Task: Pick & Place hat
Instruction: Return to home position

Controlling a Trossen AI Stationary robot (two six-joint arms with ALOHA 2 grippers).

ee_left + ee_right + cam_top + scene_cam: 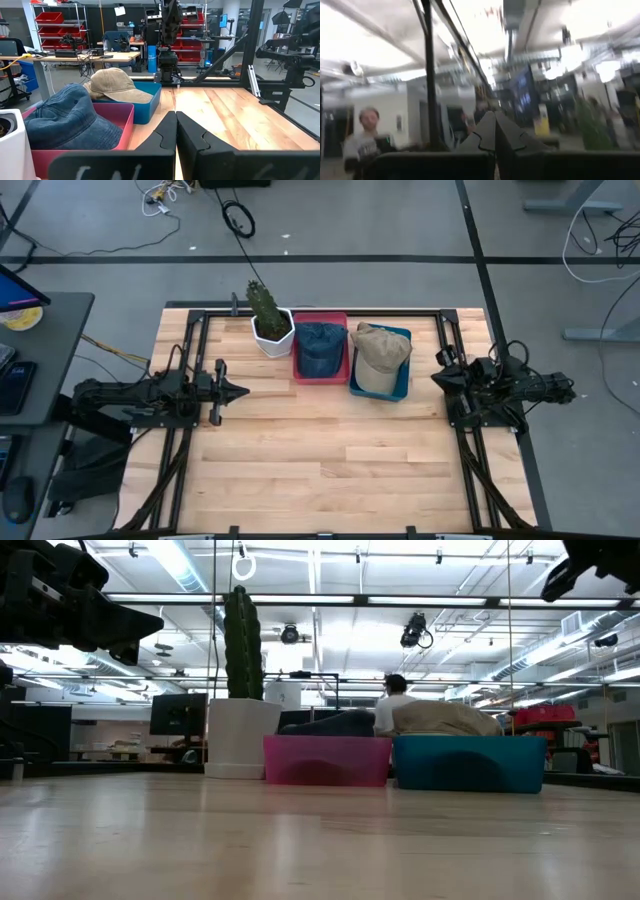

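At twelve o'clock on the table, the blue cap (320, 345) lies in the pink bin (297, 372) and the brown cap (380, 352) in the blue bin (403, 388). The left gripper (238, 391) at nine and the right gripper (495, 120) at three are both pressed together and empty. Sorting looks finished; the next move is only parking the arms.

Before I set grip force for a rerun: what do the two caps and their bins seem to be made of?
Blue cap: likely washed denim, matte, mottled weave. Tan cap: probably cotton twill, matte, softly creased. Pink bin and blue bin: apparently moulded plastic, smooth walls with a slight sheen.
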